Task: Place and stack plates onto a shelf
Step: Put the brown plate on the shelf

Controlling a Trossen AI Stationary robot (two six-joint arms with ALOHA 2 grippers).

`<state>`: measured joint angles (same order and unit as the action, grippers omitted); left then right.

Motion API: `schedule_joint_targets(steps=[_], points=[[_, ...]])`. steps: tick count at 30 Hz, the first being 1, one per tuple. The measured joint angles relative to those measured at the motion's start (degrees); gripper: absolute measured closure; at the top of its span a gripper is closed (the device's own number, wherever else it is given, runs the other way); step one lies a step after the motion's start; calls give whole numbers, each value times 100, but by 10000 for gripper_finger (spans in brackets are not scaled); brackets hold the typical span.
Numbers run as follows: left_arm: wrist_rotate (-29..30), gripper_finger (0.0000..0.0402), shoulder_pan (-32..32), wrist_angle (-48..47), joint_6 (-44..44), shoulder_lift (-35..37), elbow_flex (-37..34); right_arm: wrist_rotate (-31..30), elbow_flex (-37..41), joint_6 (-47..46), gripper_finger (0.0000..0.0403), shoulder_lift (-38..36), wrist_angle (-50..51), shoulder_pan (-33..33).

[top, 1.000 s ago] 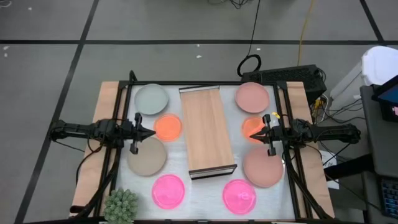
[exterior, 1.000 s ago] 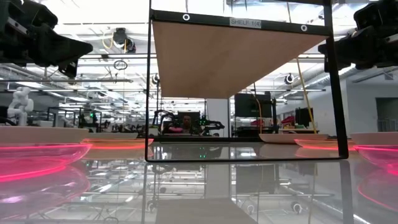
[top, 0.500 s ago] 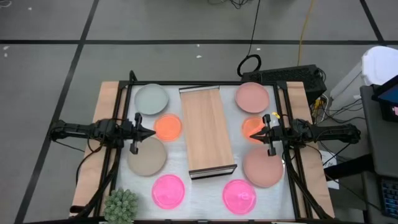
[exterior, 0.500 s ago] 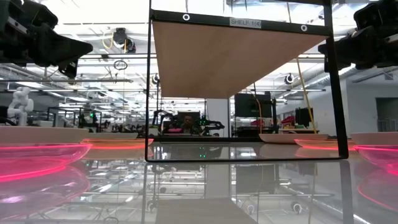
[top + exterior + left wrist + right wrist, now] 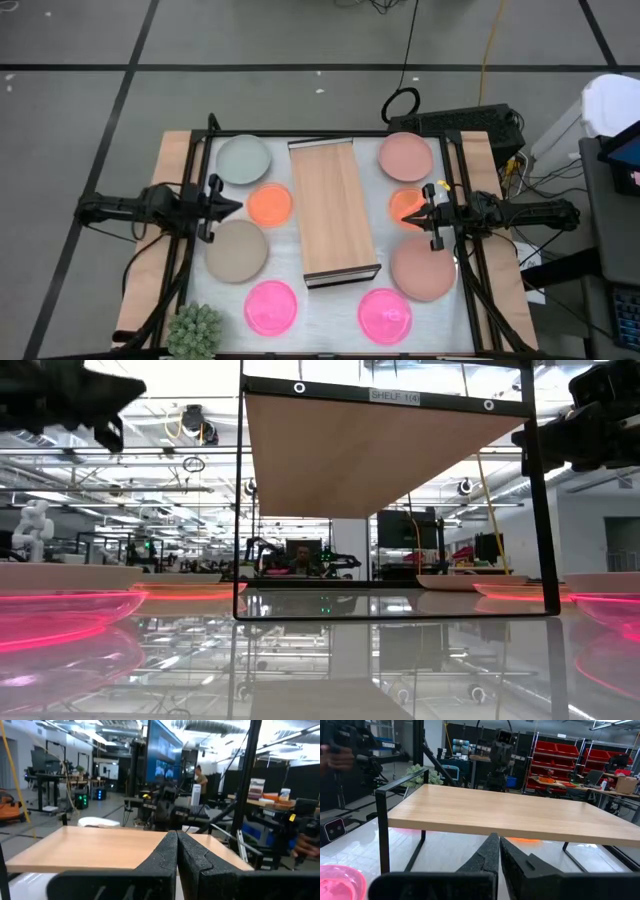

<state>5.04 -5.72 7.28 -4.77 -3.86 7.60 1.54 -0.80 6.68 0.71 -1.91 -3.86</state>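
Note:
The light-wood shelf [image 5: 335, 210] stands in the middle of the table on thin dark legs, its top bare. Left of it lie a pale green-grey plate [image 5: 244, 159], a small orange plate [image 5: 270, 204], a beige plate [image 5: 236, 250] and a hot pink plate [image 5: 271, 306]. Right of it lie a salmon plate [image 5: 405, 156], an orange plate [image 5: 400, 203], a larger salmon plate [image 5: 423, 268] and a hot pink plate [image 5: 385, 314]. My left gripper [image 5: 236, 206] is shut in the air left of the shelf, pointing at it. My right gripper [image 5: 406, 219] is shut over the right orange plate.
A spiky green plant [image 5: 195, 330] stands at the table's near left corner. Dark frame rails [image 5: 188, 250] run along both side edges. Both wrist views look across the shelf top [image 5: 100, 847] [image 5: 510, 815] at the other arm beyond it.
My left gripper has risen, mostly in the last half second, with its tip tipped slightly upward; in the low view it now shows higher at the top left. It stays shut. My right arm and all the plates have kept still.

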Motion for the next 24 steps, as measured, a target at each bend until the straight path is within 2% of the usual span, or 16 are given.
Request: schedule_joint_targets(steps=[10,19,24], points=[[4,396,0,-1565,119,-1148,2326,0,-1,0,403,0,0,0],[0,396,0,-3736,357,-2489,4673,0,-2,-1,403,0,0,0],[0,396,0,-4583,356,-3104,5633,0,-2,-92,403,0,0,0]])
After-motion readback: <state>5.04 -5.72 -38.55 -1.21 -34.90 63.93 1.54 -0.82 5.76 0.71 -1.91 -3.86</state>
